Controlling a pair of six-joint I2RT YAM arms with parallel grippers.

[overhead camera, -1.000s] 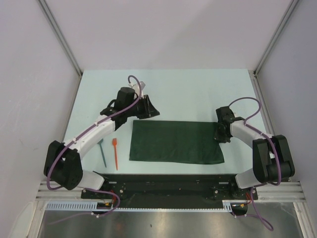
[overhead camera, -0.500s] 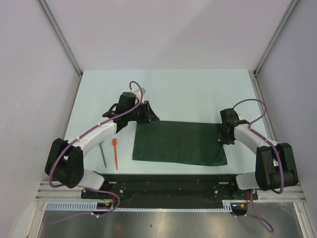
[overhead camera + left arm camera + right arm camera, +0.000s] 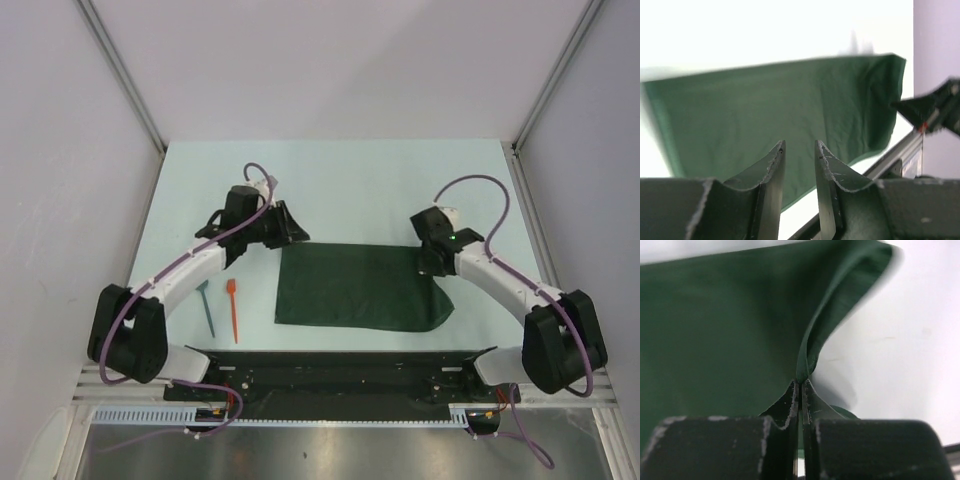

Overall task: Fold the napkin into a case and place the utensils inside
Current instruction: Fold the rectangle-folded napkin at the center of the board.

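Folding half done, by the look of it; the napkin (image 3: 350, 288) lies as a wide rectangle; right gripper (image 3: 801, 385) clamped on its raised right edge; left gripper (image 3: 799, 150) by its far-left corner, jaws slightly apart, empty; utensils (image 3: 233, 310) left of it, not yet inside.

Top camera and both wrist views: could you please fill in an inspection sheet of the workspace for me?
Surface: pale table, no marks seen.
Job's things: dark green napkin lies as a wide rectangle with its right edge lifted. The orange-red utensil and teal utensil lie side by side to its left, apart from it.
Clutter: nothing seen.
Grippers: left tool is open and empty, by the napkin's far left corner. The right tool is shut on the napkin's right edge.
Cables: purple cables loop above each wrist, off the cloth.
Surroundings: grey walls, metal frame posts, and a black rail at the near edge.
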